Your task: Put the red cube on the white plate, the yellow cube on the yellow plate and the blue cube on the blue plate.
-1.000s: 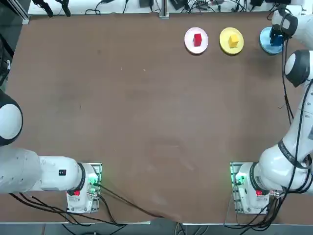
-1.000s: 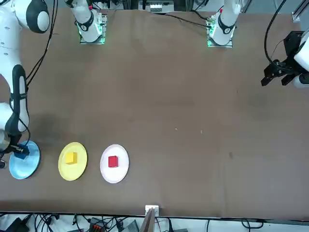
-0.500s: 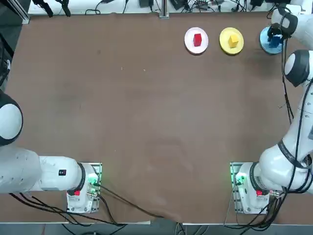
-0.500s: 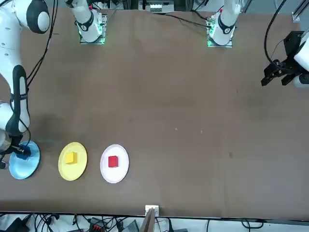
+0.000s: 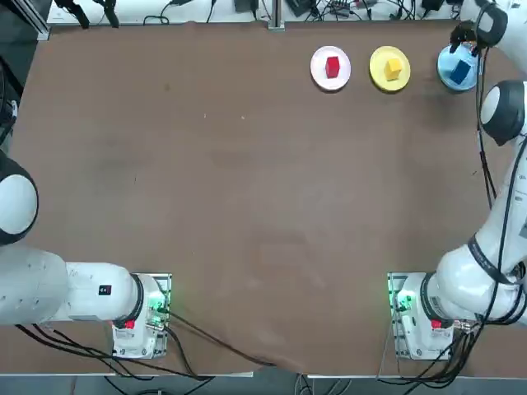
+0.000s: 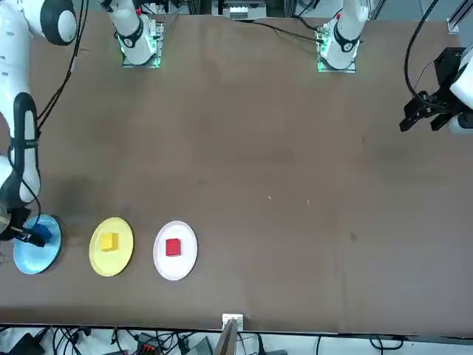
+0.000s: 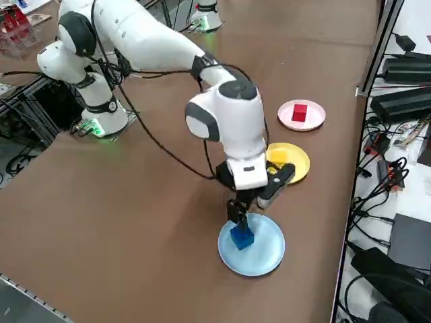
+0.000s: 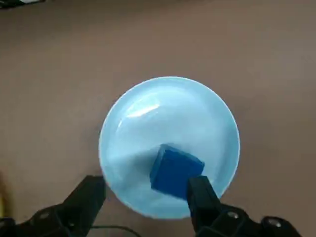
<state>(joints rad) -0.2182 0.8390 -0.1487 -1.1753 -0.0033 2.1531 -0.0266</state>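
Gleaming beneath right pincer (image 8: 147, 181): blue plate (image 8: 187, 118) (darker blue cube (image 8: 175, 173) aboard)

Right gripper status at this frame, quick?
Right gripper: open, holding nothing, above the blue plate, with the blue cube resting on that plate.

1. You have the small red cube (image 5: 332, 67) on the round white plate (image 5: 319, 74), near its middle.
2. Your yellow cube (image 5: 394, 68) sits on the flat yellow plate (image 5: 379, 74), which lies between the other two plates on the counter (image 5: 247, 189).
3. Your deep-blue cube (image 8: 175, 173) rests off-centre on the glossy light-blue plate (image 8: 173, 108), well inside the rim; you see all three plates in a row.
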